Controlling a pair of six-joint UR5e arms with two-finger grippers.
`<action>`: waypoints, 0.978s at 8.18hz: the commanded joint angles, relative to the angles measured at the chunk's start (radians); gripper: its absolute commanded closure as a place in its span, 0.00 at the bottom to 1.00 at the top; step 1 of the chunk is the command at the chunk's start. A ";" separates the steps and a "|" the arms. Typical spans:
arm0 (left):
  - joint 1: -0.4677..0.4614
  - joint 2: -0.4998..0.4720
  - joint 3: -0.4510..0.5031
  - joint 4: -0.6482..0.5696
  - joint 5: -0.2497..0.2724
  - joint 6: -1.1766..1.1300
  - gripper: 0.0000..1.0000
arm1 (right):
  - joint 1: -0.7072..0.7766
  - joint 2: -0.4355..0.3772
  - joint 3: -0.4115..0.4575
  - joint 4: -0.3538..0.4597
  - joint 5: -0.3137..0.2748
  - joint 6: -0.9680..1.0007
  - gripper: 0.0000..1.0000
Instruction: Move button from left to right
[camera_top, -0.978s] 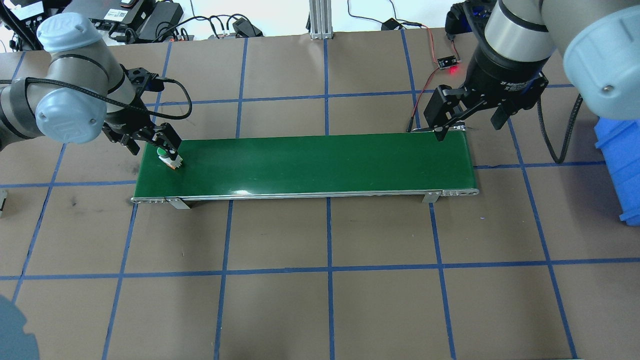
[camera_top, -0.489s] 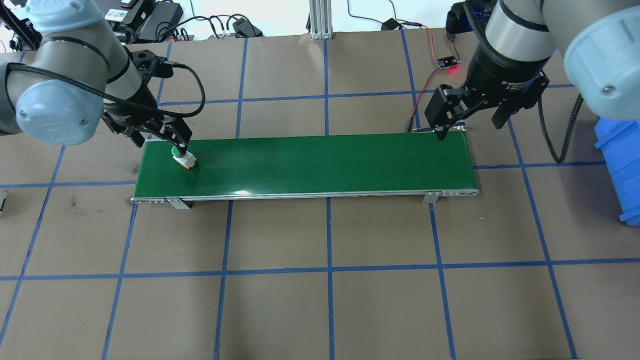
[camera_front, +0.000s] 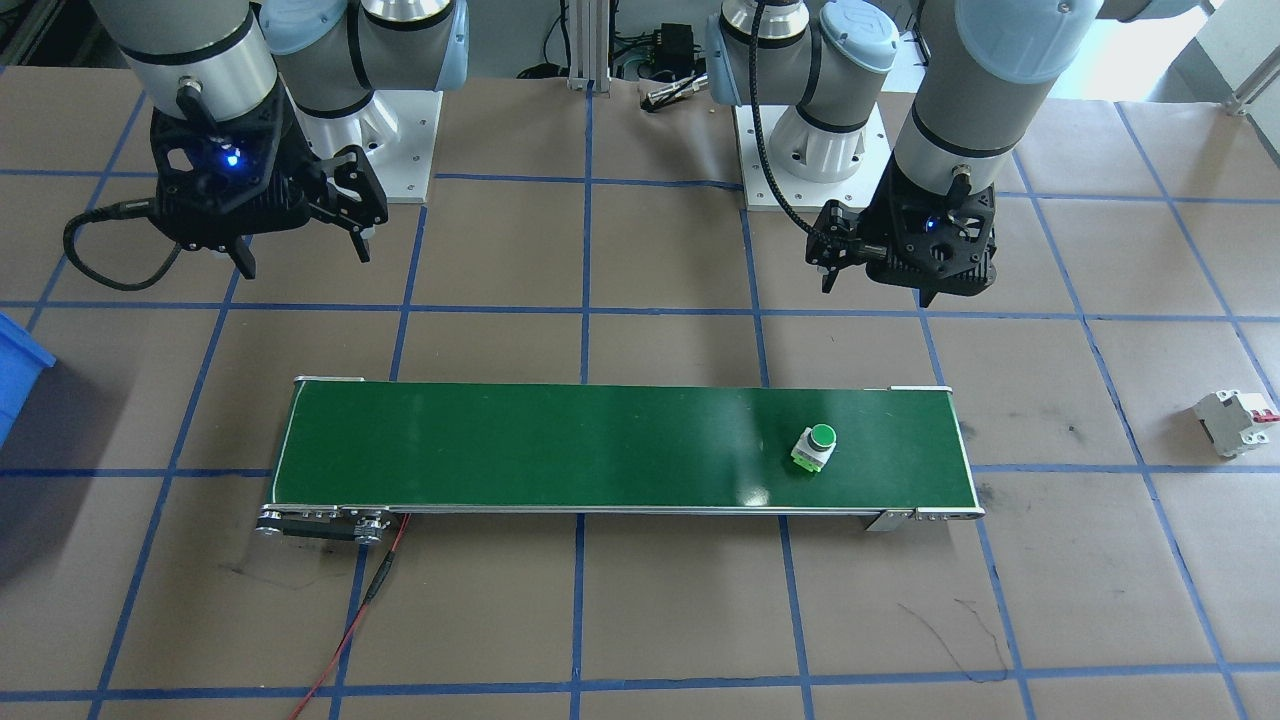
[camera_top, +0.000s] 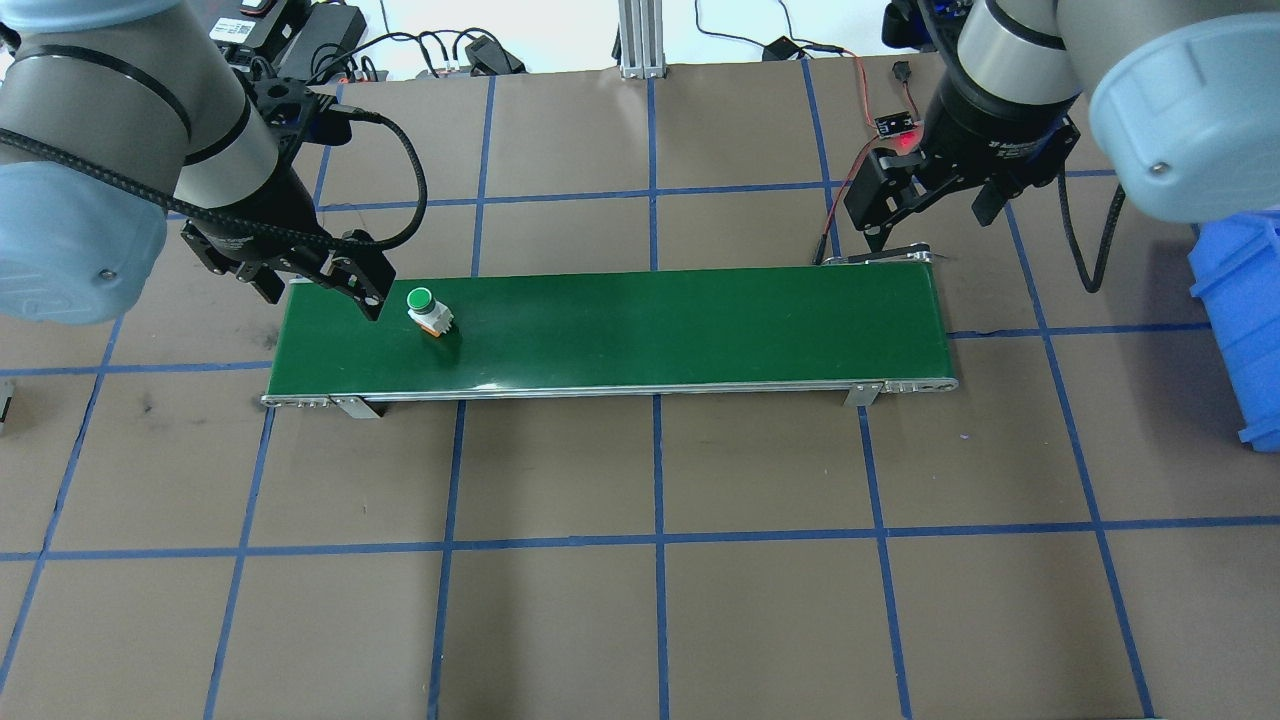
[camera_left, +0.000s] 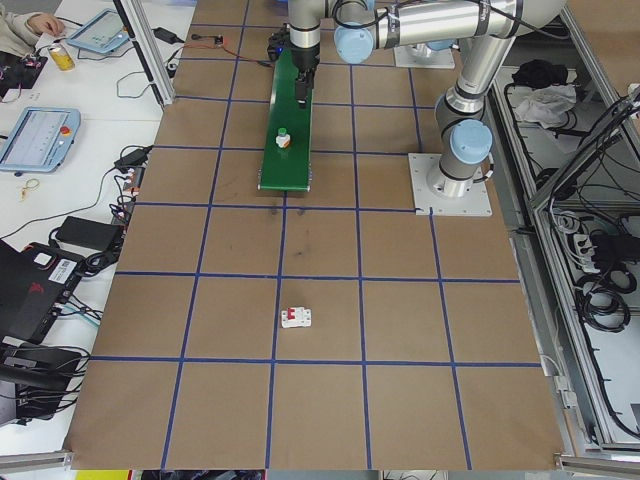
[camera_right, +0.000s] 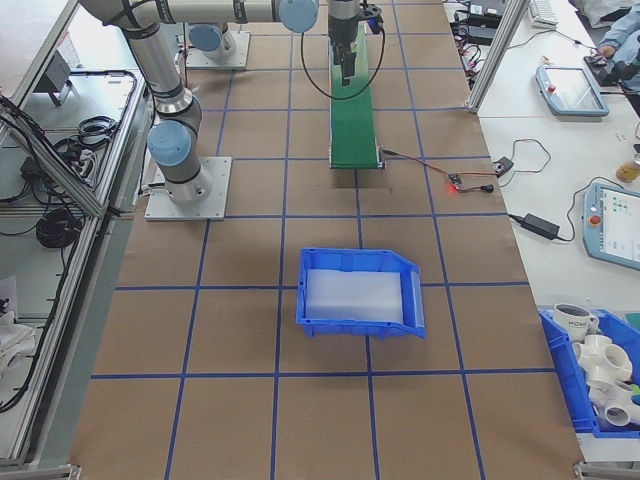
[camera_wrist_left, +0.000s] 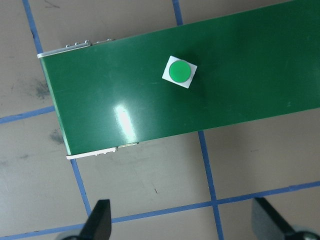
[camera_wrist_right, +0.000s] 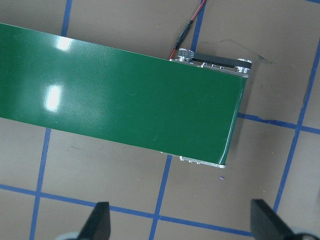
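Button (camera_top: 427, 309) now sits freed on the belt (camera_top: 650, 330), left jaws spread, lifted.

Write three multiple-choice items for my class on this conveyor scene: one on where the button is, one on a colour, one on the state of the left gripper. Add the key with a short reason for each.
1. Where does the button stand?
A. On the green conveyor belt, near its end by the left arm
B. In the blue bin
C. On the brown table beside the circuit breaker

2. What colour is the button's round cap?
A. Red
B. Green
C. Yellow

3. What is the state of the left gripper?
A. Shut on the button
B. Open, holding nothing
C. Shut on a cable

Key:
1 A: the overhead view shows it upright on the belt, close to the left gripper's end.
2 B: the left wrist view looks straight down on a green cap.
3 B: its fingers are spread and the button stands apart from them on the belt.
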 joint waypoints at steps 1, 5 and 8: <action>-0.003 0.008 0.003 -0.026 -0.001 -0.003 0.00 | -0.002 0.113 0.006 -0.155 0.018 0.003 0.00; -0.003 0.019 0.000 -0.041 0.002 -0.001 0.00 | -0.002 0.207 0.040 -0.221 0.048 0.030 0.00; -0.003 0.025 0.004 -0.041 0.004 0.005 0.00 | -0.002 0.207 0.054 -0.221 0.174 0.255 0.00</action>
